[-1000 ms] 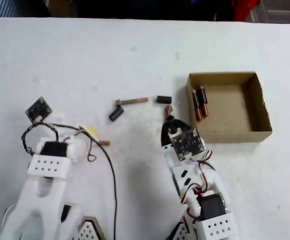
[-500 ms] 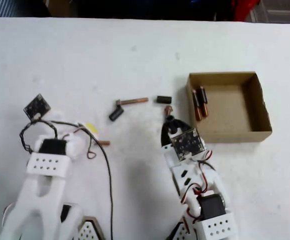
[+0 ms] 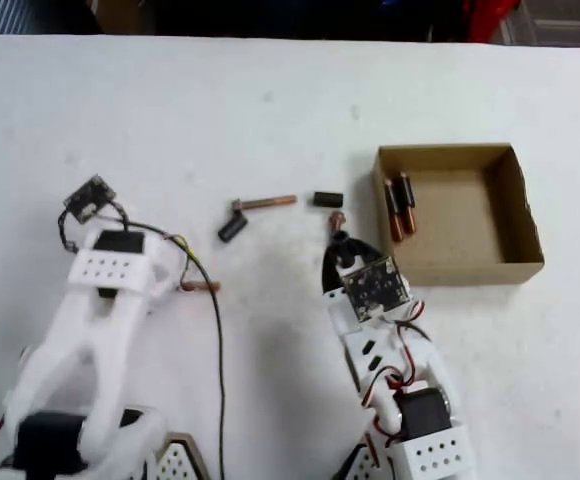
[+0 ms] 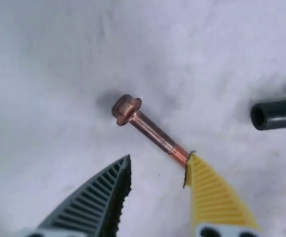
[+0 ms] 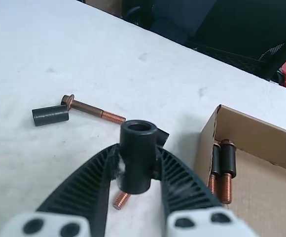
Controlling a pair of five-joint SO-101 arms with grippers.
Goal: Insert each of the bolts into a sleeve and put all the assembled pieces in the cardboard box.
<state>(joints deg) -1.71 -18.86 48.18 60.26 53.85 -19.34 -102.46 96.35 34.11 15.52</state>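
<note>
Over on the white table (image 3: pixel 270 100), the left gripper (image 4: pixel 158 158) sits wide open, one grey finger (image 4: pixel 108 190) and one yellow finger (image 4: pixel 212 190). A copper bolt (image 4: pixel 148 129) lies flat between them, and its threaded end touches the tip of the yellow finger. In the high view that copper bolt (image 3: pixel 202 286) is at about 3 o'clock from the left arm's wrist.

At roughly 1 o'clock from it there's a dark sleeve (image 3: pixel 232 228) lying on its side. A long bolt (image 3: pixel 263 203) sits at 2 o'clock from that, with its head end just beside the sleeve. Just past the long bolt's threaded tip, at 3 o'clock, is a second sleeve (image 3: pixel 327 199), also lying down.

The right gripper (image 5: pixel 137 163) is clamped on a held sleeve (image 5: pixel 139 143), which stands upright with its open bore facing up. In the high view the right gripper (image 3: pixel 340 245) is at about 6 o'clock from the second sleeve. A short bolt (image 3: pixel 336 217) is between the two, and its threaded end (image 5: pixel 121 200) pokes out below the held sleeve.

The cardboard box (image 3: pixel 470 270) is at 2 to 3 o'clock from the right gripper. Two assembled pieces (image 3: pixel 400 207) lie side by side along its 9 o'clock wall.
</note>
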